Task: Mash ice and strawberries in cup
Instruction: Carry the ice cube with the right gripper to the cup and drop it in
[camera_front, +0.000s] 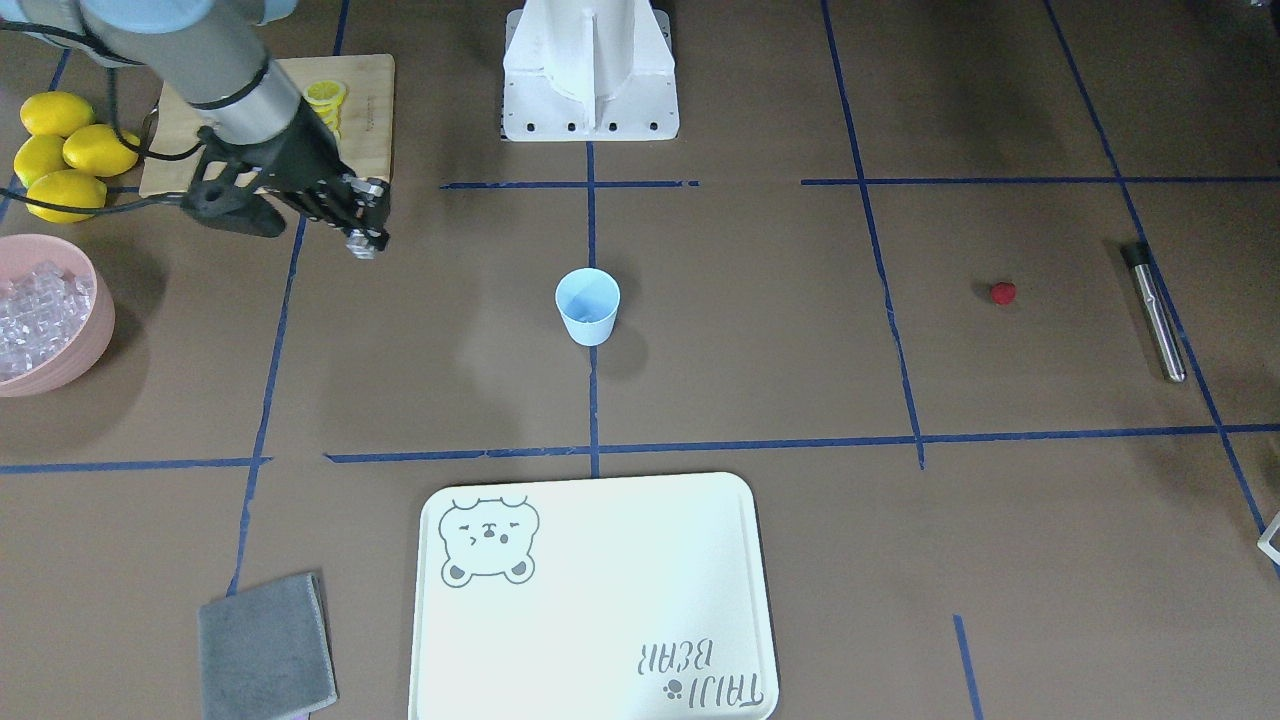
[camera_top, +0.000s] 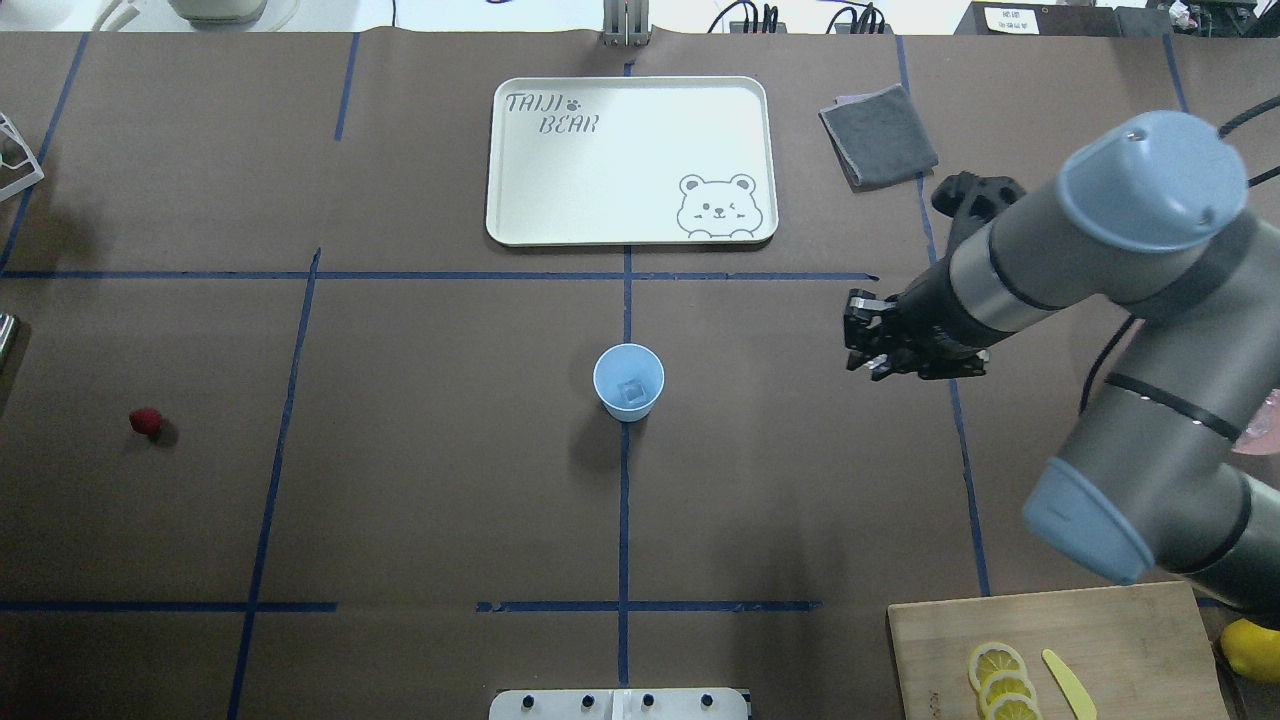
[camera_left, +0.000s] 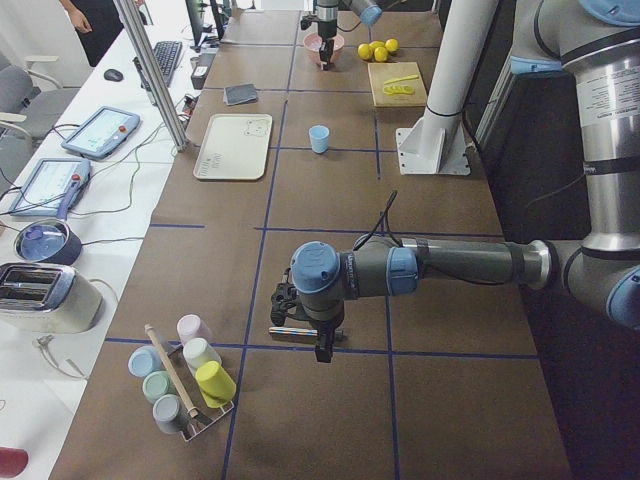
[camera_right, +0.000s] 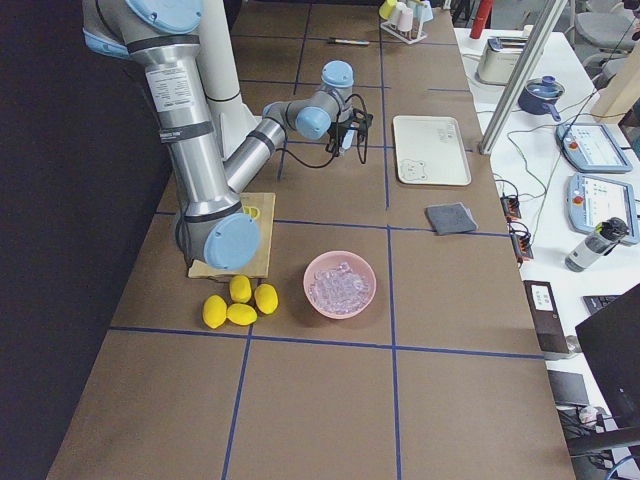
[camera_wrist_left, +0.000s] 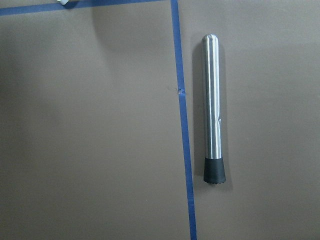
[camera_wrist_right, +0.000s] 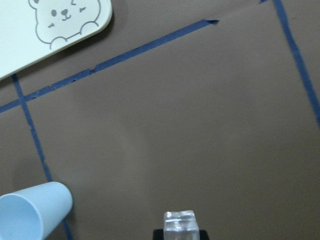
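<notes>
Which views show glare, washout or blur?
Front-facing view: the tray is washed nearly white, print legible; the cup casts a soft shadow. Left wrist view: sharp, a bright streak along the steel muddler. Right wrist view: the ice cube at the bottom edge looks slightly soft.

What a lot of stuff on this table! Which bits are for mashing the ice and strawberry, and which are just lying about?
For the job:
cup
ice cube in the right gripper
pink bowl of ice
strawberry
metal masher

Lying about:
lemons
cutting board
lemon slices
tray
grey cloth
</notes>
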